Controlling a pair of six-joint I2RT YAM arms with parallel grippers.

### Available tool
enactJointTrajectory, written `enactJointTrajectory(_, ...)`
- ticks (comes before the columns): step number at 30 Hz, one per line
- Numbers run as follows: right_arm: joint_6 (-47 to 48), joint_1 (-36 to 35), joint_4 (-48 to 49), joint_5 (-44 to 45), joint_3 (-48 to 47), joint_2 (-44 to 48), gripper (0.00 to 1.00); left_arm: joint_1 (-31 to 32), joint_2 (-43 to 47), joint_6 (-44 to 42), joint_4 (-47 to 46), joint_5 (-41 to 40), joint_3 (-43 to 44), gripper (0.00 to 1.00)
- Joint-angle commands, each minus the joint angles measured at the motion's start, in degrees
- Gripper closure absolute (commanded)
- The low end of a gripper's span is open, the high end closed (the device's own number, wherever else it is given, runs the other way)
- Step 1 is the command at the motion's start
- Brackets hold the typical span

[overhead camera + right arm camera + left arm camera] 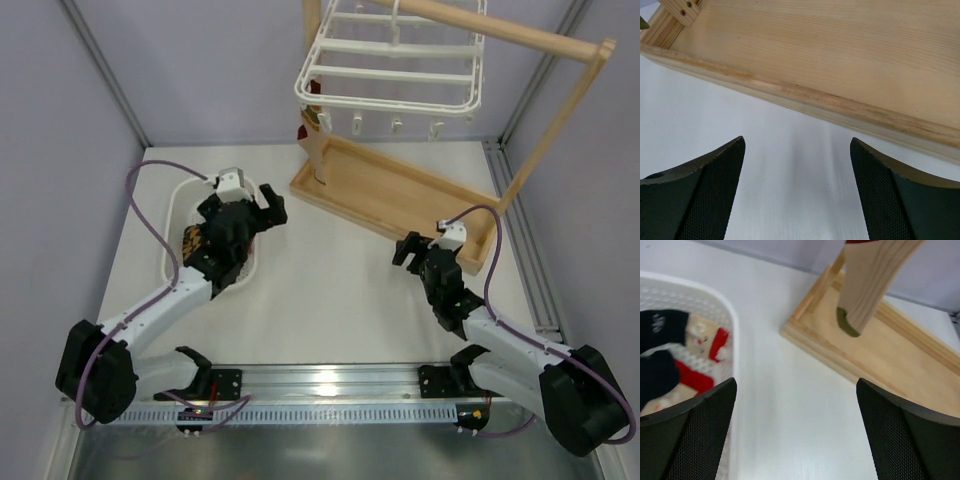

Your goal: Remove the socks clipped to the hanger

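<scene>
- Step in hand: the removal is judged not yet done. Several socks [687, 377], navy, red and cream, lie in the white basket [705, 302] on the left of the table [330, 300].
- One cream sock [862, 295] with a green toe hangs from the near-left corner of the hanger [390, 74], beside the post of the wooden stand [840, 50] and above its tray. The clips seen along the hanger's front rim hang bare.
- Left gripper [797, 440]: jaws wide apart, holding nothing. It is poised at the basket's right edge, and the hanging sock is ahead of it and higher.
- Right gripper [797, 195]: jaws open and empty, low over the table just before the tray's near rim.
- Next move, as judged: the left arm rises to the cream sock, closes on its lower part and pulls downward until the clip lets go. The hanger may swing on its rail under that pull.
</scene>
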State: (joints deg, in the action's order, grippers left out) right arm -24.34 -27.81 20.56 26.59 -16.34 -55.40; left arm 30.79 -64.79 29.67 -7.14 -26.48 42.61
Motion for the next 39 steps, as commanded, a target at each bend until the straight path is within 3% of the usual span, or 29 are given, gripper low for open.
enactJointTrajectory(1, -1.0, 1.5, 6.8, -4.5, 0.5, -0.9, 0.14, 0.4, -6.0, -4.1, -19.3, 10.0, 3.9, 0.00)
enactJointTrajectory(10, 0.3, 3.7, 10.2, -8.4, 0.0, -4.2, 0.14, 0.7, -29.5, -2.3, -32.0, 15.9, 19.0, 0.00)
enactJointTrajectory(16, 1.0, 4.8, 13.6, -11.5, -1.1, -8.1, 0.14, 0.7, -38.3, -1.0, -38.7, 15.0, 24.7, 0.00)
enactJointTrajectory(23, 2.0, 5.6, 16.6, -13.0, -2.0, -13.2, 0.14, 0.7, -47.8, -2.9, -39.5, 12.4, 32.4, 0.01)
enactJointTrajectory(26, 2.7, 5.8, 17.4, -13.0, -1.9, -13.7, 0.14, 0.8, -49.1, -4.4, -42.3, 10.0, 32.3, 0.44)
enactJointTrajectory(27, 2.9, 5.8, 17.4, -12.9, -2.0, -13.7, 0.14, 0.8, -49.5, -4.8, -43.1, 9.5, 32.0, 0.85)
enactJointTrajectory(28, 3.2, 5.9, 17.4, -12.9, -2.0, -13.5, 0.14, 0.9, -49.4, -5.3, -44.9, 8.4, 30.9, 1.00)
enactJointTrajectory(36, 3.3, 6.1, 14.9, -13.1, -1.8, -9.8, 0.14, 8.3, -42.7, -19.0, -54.2, -0.6, 20.9, 1.00)
enactJointTrajectory(39, 3.7, 6.0, 12.2, -12.4, -1.4, -6.3, 0.14, 11.3, -38.0, -20.1, -56.8, -3.0, 15.5, 1.00)
